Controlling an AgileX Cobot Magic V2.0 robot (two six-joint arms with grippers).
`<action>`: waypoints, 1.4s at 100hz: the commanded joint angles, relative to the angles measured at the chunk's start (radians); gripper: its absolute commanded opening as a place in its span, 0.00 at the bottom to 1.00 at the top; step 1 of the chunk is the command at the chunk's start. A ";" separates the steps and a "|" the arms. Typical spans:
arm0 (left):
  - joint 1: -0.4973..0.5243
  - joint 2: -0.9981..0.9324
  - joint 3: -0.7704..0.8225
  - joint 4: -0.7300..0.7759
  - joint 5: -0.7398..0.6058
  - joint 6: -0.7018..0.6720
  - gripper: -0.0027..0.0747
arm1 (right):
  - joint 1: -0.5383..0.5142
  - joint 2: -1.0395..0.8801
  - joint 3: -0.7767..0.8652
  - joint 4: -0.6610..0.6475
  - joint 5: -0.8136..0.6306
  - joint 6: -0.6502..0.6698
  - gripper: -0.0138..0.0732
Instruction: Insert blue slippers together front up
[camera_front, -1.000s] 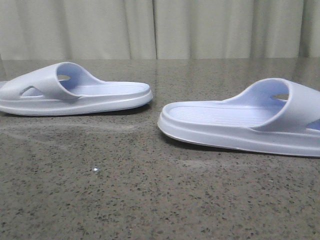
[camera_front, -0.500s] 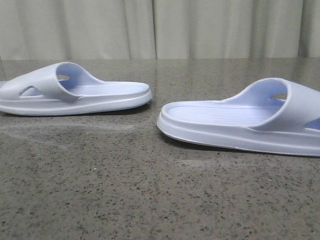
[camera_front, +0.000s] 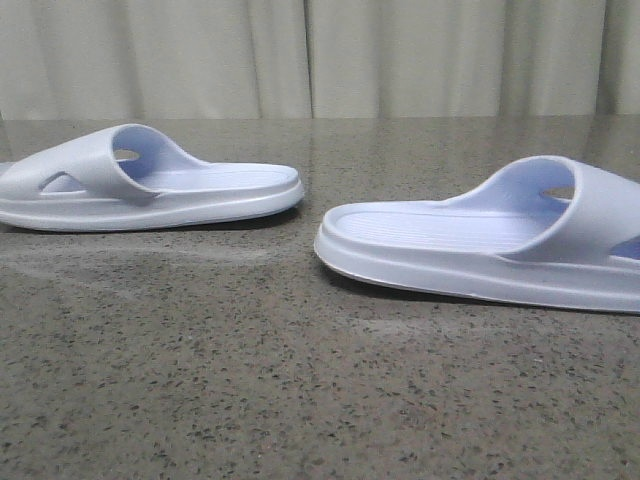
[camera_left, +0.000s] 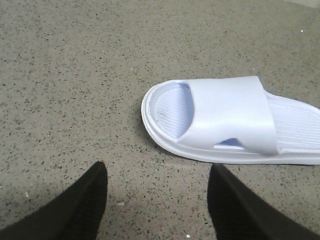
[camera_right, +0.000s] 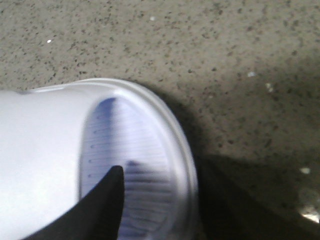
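Two pale lavender-blue slippers lie sole-down on the dark speckled table. In the front view the left slipper (camera_front: 150, 190) is at the far left and the right slipper (camera_front: 470, 245) at the right, heels facing each other. Neither gripper shows in the front view. My left gripper (camera_left: 157, 170) is open and empty over bare table, a little short of the left slipper's (camera_left: 230, 117) toe end. My right gripper (camera_right: 162, 167) is open and straddles the toe rim of the right slipper (camera_right: 45, 150): one finger is over the ribbed footbed, the other is a dark blur outside the rim.
The grey speckled tabletop (camera_front: 300, 380) stretches bare in front of both slippers. A pale curtain (camera_front: 320, 55) hangs behind the table's far edge.
The right slipper has not moved in the front view. The left slipper has not moved.
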 joint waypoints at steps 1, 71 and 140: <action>-0.009 -0.001 -0.038 -0.034 -0.051 0.002 0.54 | -0.007 0.017 -0.031 0.099 0.028 -0.100 0.47; 0.007 0.280 -0.184 -0.286 0.064 0.148 0.54 | -0.007 0.031 -0.154 0.057 0.047 -0.103 0.04; 0.248 0.680 -0.342 -0.666 0.352 0.527 0.54 | -0.007 0.031 -0.154 -0.003 0.041 -0.103 0.04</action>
